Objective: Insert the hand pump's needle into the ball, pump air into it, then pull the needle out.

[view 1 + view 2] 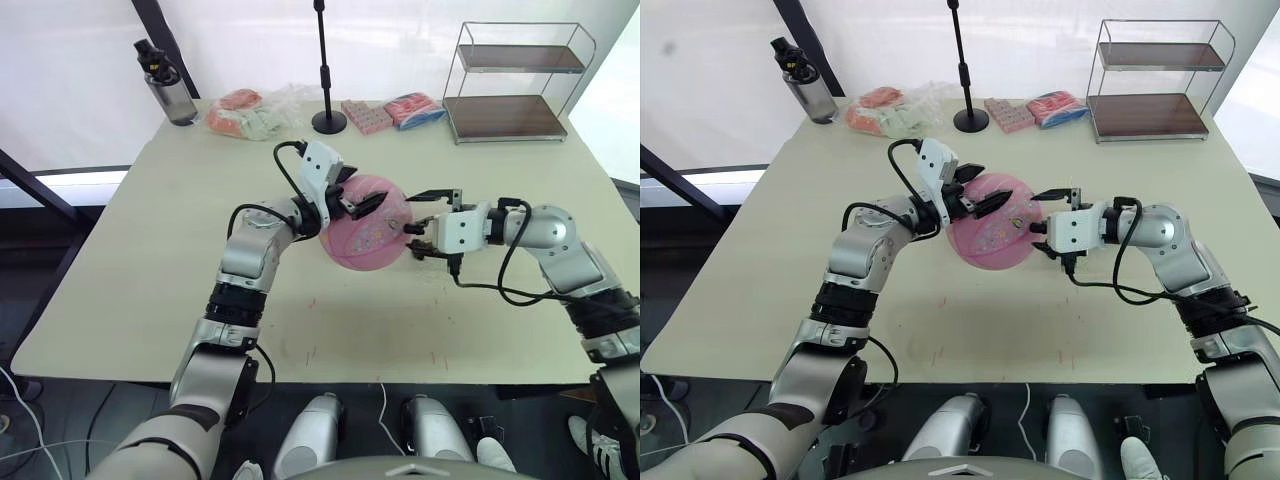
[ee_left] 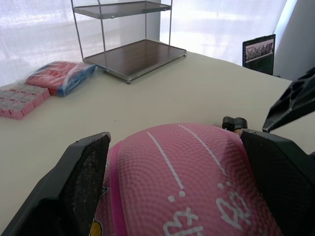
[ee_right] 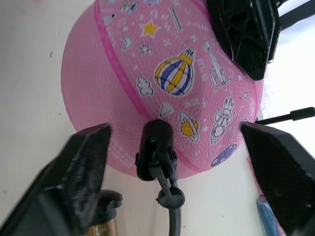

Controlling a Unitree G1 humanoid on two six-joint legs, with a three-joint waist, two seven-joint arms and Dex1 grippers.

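Bench [image 1: 150, 300]: pale beige top carrying everything listed here.
Microphone stand [image 1: 328, 118]: black, upright on a round base at the bench's far edge; the landmark.
Wire rack [image 1: 515, 85]: two brown shelves, well right of the stand.
Packets [image 1: 413, 108]: pink-blue, between stand and rack.
Pink box [image 1: 366, 115]: just right of the stand.
Plastic bag [image 1: 255, 112]: orange and pale contents, just left of the stand.
Water bottle [image 1: 168, 88]: grey, black cap, farther left.
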